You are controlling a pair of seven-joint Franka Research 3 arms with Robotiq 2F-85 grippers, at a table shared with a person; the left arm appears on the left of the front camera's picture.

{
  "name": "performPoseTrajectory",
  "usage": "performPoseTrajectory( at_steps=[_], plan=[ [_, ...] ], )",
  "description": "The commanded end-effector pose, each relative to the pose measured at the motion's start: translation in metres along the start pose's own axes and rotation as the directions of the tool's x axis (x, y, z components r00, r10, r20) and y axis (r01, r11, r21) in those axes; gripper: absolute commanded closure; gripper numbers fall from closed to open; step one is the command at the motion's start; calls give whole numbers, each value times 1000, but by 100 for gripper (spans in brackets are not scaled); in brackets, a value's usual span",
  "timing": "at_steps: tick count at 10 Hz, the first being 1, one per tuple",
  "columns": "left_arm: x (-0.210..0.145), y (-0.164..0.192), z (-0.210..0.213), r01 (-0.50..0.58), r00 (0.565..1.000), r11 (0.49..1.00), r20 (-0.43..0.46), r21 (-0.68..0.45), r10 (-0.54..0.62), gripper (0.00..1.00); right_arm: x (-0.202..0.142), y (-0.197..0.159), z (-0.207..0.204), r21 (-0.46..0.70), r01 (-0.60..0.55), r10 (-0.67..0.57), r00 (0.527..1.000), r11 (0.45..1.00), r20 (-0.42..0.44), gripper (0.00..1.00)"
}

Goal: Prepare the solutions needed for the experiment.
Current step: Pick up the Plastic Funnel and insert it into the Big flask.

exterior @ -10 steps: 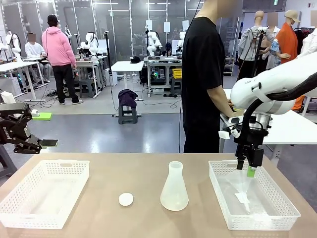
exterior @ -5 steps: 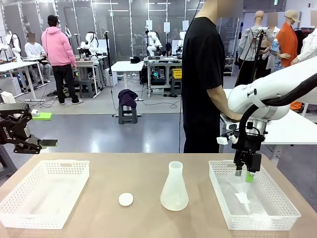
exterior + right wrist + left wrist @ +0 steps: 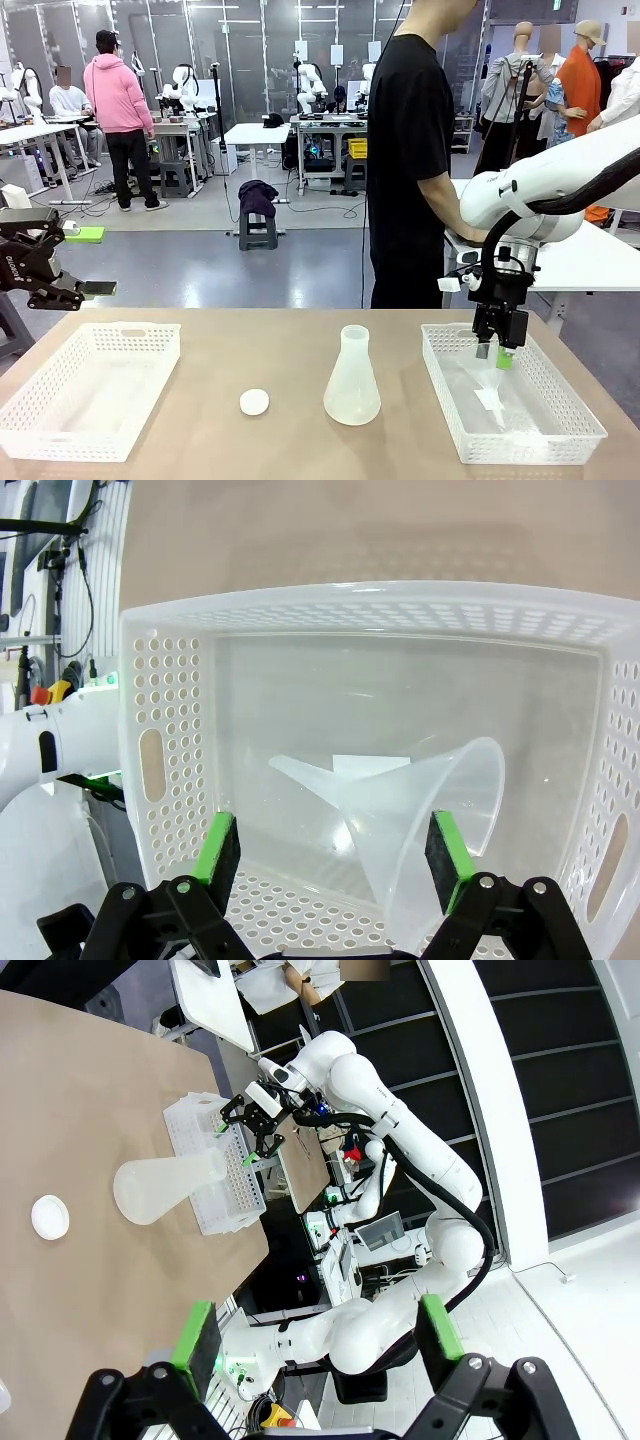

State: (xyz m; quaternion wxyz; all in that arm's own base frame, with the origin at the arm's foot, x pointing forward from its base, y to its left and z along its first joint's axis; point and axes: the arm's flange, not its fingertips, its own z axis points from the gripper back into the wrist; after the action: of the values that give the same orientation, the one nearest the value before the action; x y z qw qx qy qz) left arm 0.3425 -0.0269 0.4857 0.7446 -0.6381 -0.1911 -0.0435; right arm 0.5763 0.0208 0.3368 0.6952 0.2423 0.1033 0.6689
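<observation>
A frosted conical flask (image 3: 352,380) stands upright mid-table, a small white round cap (image 3: 254,402) to its left. The solutions are out of view; I make out no liquid. A clear plastic funnel (image 3: 430,790) lies on its side in the right white basket (image 3: 560,440). My right gripper (image 3: 497,355) hangs just over the funnel (image 3: 490,385), open. In the right wrist view its green pads (image 3: 218,845) stand either side of the funnel's cone. My left gripper (image 3: 95,289) hovers open at the far left, above the table edge, holding nothing.
An empty white basket (image 3: 60,440) sits at the left front. A person in a black shirt (image 3: 410,160) stands at the table's far side, behind the flask. The left wrist view shows the flask (image 3: 165,1188) and cap (image 3: 50,1216) far off.
My right gripper has dropped a little lower over the funnel in the right basket. The left arm, flask and cap have not moved.
</observation>
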Motion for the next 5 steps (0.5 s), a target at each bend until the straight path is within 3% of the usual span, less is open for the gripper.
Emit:
performPoseTrajectory(
  at_steps=[1,2,5],
  plan=[
    [2,-2,-2,-9,1000,1000,8,-24,9,0,-1,-4,2,20,-20,20,1000,1000,1,18],
    [2,-2,-2,-9,1000,1000,8,-24,9,0,0,-4,1,24,-16,16,1000,1000,-3,31],
    [2,-2,-2,-9,1000,1000,8,-24,9,0,-1,-3,0,31,-3,3,1000,1000,-2,55]
  ],
)
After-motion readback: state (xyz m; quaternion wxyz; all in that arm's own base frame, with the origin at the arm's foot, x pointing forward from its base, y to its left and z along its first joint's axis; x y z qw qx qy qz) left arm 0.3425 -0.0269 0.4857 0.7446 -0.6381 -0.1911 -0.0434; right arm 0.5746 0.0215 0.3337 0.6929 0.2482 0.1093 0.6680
